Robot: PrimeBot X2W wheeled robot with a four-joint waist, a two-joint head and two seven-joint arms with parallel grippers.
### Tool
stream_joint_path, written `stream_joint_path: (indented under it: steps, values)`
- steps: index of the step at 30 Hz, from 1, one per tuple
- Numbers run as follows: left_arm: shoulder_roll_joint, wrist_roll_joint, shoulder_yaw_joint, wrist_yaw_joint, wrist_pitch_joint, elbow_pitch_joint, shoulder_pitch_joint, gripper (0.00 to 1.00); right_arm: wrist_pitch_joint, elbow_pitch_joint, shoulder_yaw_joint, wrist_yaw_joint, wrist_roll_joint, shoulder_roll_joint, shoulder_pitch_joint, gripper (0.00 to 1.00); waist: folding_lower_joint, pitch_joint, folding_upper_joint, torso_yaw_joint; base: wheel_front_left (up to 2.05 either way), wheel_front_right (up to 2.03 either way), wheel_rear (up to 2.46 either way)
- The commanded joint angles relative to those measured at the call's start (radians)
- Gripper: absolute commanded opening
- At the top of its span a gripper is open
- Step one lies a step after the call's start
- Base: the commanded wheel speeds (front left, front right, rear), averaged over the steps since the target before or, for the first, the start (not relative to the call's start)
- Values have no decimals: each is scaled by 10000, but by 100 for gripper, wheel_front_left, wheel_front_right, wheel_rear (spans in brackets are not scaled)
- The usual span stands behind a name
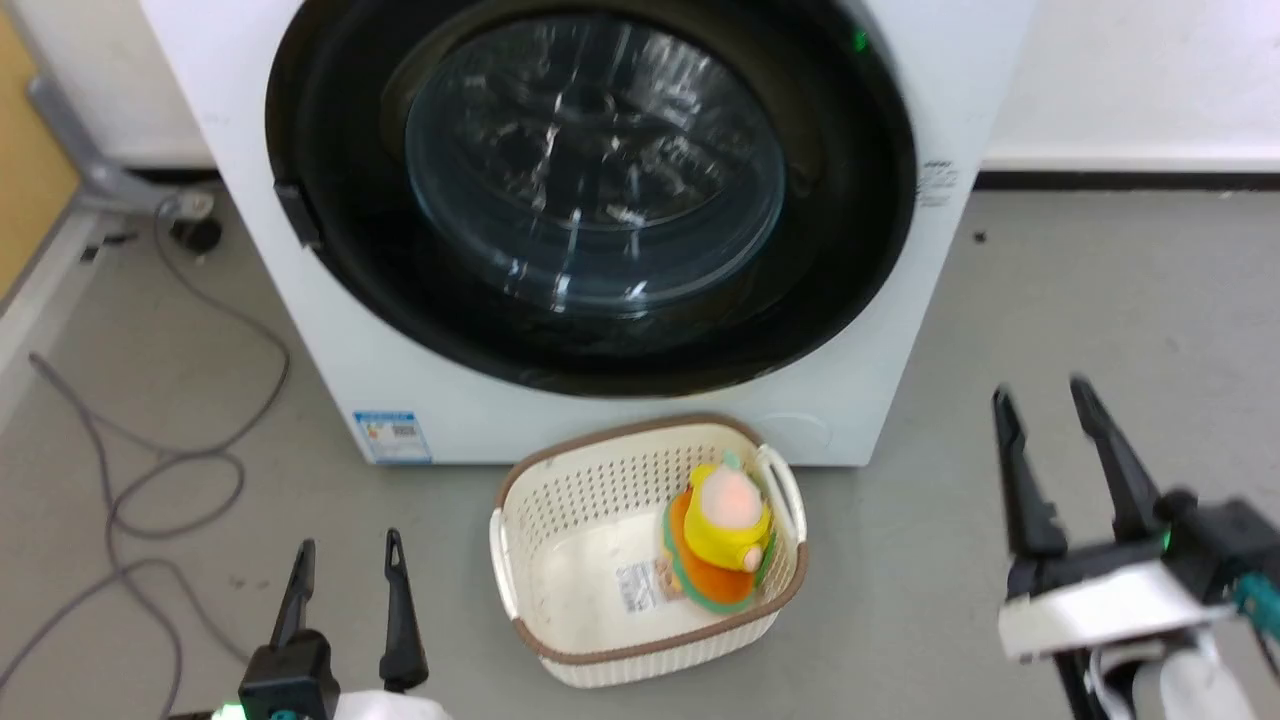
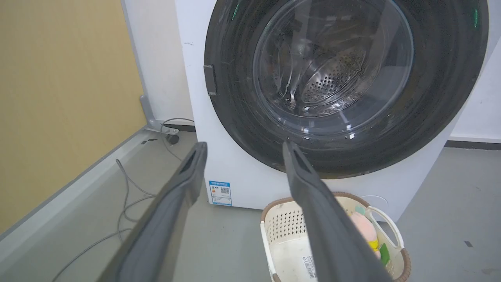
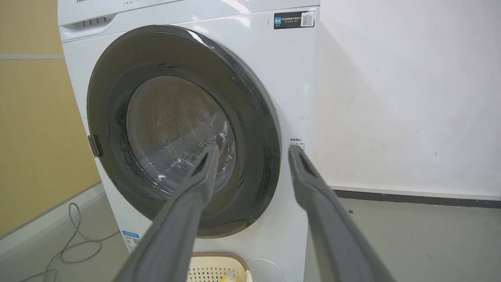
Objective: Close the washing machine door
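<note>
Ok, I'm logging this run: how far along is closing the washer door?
Done: the washing machine door looks shut, its black rim lying flush on the front of the washing machine in the head and both wrist views. In hand: nothing; the left gripper and right gripper are open, apart from the machine. Left: nothing visible, though the latch cannot be checked.

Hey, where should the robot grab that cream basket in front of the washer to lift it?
Probably the white loop handle on the left side of the basket, coming from above with the open left tool. The loop bows off the rim, leaving a gap for a finger, and the toy crowds the other handle.
</note>
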Motion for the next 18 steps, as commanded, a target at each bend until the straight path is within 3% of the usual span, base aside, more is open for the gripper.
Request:
stream_joint_path:
  steps: [1, 12, 13, 18]
  values:
    - [7, 66, 33, -72, -44, 24, 137, 100, -44, -44, -1, -9, 107, 76, 265, 100, 1, -196, 0, -179, 0, 0, 0]
    - [7, 84, -12, -197, -44, 132, 259, 100, -44, -388, 166, -9, 587, 230, 1831, 100, 1, -392, 0, -80, 0, 0, 0]
    - [-2, 58, -30, -177, 7, 102, 144, 0, 5, -315, 148, -2, 563, 177, 1742, 0, 1, -392, 0, -87, 0, 0, 0]
    - [-2, 71, -31, -204, 70, 86, 127, 0, 60, -324, 150, 0, 527, 178, 1728, 0, 1, -392, 0, -81, 0, 0, 0]
